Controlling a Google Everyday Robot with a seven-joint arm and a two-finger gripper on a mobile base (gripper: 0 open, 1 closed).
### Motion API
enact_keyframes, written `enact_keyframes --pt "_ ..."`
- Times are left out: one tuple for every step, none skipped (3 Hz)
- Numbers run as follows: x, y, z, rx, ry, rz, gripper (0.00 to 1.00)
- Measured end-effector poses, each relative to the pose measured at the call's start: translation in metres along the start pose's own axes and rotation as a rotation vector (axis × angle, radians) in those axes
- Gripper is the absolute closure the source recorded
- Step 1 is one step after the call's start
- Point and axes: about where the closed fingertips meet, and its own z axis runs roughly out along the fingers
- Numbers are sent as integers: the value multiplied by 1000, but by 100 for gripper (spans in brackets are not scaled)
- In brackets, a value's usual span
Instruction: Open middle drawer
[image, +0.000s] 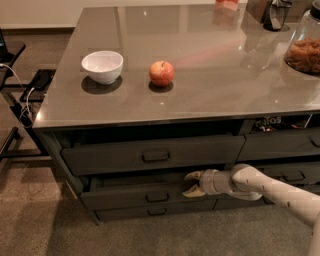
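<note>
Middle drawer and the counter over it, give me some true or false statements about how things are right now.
1. The middle drawer stands partly out. True.
2. The gripper rests on the counter. False: it is at the middle drawer's upper edge, right of the handle.
3. The apple lies in the bowl. False: it sits on the counter, right of the bowl.
4. A jar stands at the counter's right edge. True.
</note>
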Motion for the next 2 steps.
enact_keyframes --pt "-5 -2 -5 0 0 0 100" --pt "-8 -3 -7 0 0 0 100"
